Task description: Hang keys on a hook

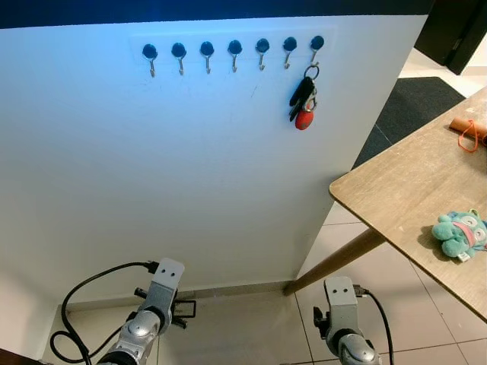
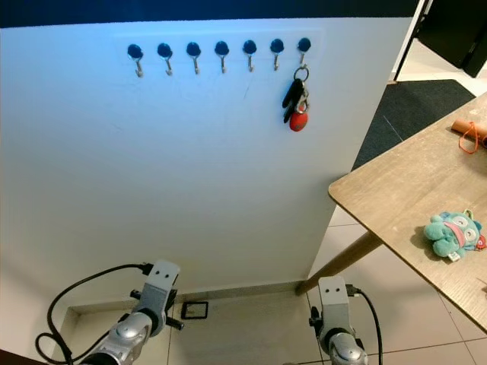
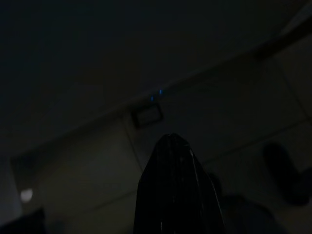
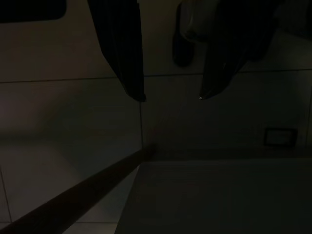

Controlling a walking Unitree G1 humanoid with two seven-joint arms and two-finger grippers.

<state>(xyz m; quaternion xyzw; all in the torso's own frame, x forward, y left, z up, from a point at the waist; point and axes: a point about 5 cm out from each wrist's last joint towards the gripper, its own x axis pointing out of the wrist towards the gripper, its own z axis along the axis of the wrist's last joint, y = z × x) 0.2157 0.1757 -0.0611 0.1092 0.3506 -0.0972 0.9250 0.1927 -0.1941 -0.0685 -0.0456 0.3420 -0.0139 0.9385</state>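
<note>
A bunch of keys with black fobs and a red tag hangs by its ring from the rightmost hook of a row of several dark-capped hooks high on the white wall. Both arms hang low over the tiled floor, far below the keys. In the left wrist view my left gripper is shut, its black fingers pressed together with nothing in them. My right gripper stands open in the right wrist view, nothing between its two fingers.
A wooden table juts in from the right, its slanted leg reaching the floor near the wall. A teal plush toy lies on it, and an orange item at its far edge. A dark mat lies beyond.
</note>
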